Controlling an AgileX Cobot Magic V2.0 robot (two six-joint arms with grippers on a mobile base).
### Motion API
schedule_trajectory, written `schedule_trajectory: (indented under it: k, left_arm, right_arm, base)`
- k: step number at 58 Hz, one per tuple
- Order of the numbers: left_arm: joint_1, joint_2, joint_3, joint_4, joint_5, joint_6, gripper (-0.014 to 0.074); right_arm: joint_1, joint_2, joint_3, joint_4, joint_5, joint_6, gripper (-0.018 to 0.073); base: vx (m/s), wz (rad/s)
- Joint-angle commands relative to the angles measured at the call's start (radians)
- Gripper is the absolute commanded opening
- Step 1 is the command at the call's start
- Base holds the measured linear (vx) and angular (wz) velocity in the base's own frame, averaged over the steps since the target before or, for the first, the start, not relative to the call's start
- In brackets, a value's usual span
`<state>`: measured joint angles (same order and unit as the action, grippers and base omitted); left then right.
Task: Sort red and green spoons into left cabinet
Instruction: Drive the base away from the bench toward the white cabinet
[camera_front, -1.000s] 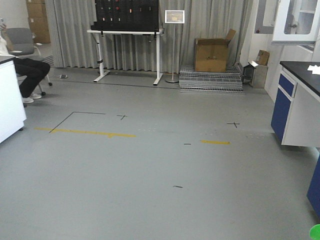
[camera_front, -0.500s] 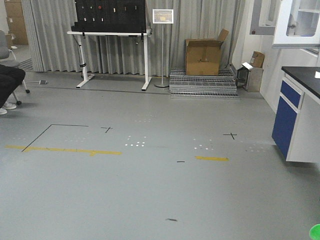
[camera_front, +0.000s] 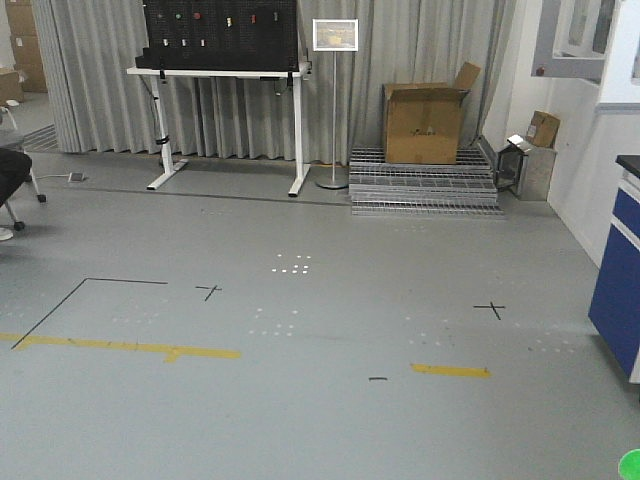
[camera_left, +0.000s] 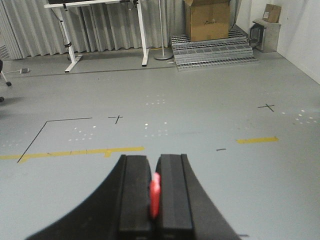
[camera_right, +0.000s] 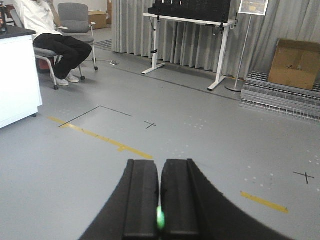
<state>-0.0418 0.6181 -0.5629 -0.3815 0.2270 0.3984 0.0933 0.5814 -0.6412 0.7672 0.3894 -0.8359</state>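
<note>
Front view shifted: yellow floor tape (camera_front: 130, 348) now sits lower. Both arms level, pointing forward; left fingers (camera_left: 135, 192) clamp red spoon (camera_left: 154, 196) between them, right fingers (camera_right: 142, 200) pinch green spoon (camera_right: 160, 218).

Left gripper (camera_left: 153, 164), right gripper (camera_right: 160, 167) clamped.

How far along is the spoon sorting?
Done: both pickups. The left gripper is shut on the slim red plastic spoon, the right gripper on the slim green plastic spoon. In hand: the carry, facing grey floor. Left: placing both; a pale grey-white cabinet shows.
</note>
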Motion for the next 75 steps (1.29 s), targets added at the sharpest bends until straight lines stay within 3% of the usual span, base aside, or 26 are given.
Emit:
schedule_trajectory:
  k: [1, 75]
  left_arm:
    - [-0.007, 0.000, -0.028, -0.016, -0.079, -0.002, -0.0003]
    - [-0.007, 0.005, -0.029, -0.016, -0.074, -0.002, -0.0003]
  right_arm:
    - [-0.006, 0.002, -0.027, 0.020, -0.059, -0.001, -0.0004]
    - [-0.006, -0.003, -0.027, 0.020, -0.060, -0.001, -0.0004]
  base:
    - [0.66, -0.01]
    - [0.65, 0.00]
